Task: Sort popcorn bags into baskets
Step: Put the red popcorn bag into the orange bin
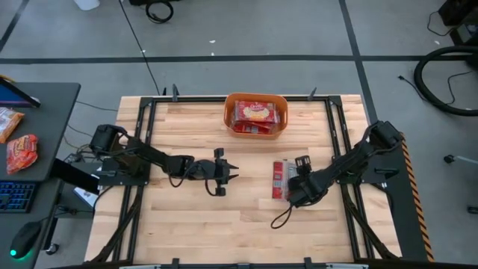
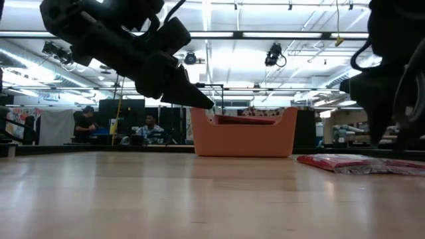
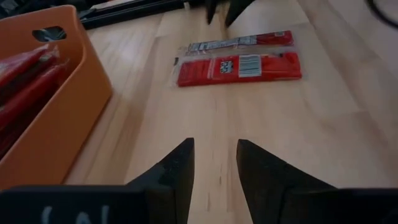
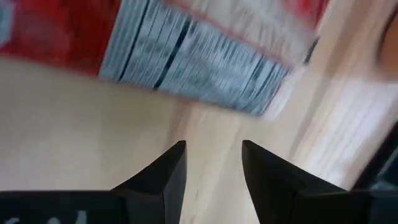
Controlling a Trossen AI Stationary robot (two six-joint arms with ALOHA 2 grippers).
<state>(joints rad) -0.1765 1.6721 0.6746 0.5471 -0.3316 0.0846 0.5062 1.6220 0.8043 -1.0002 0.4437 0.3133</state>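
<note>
One popcorn bag lies flat on the worktop, right of the middle; others already fill the orange basket (image 1: 256, 114) at the far edge. Right gripper (image 1: 297, 173) sits directly over it, fingers parted, holding nothing. Left gripper (image 1: 233, 171) waits mid-worktop, parted, empty. Judged light, thin, crinkly and slippery: pinch one long edge.
</note>
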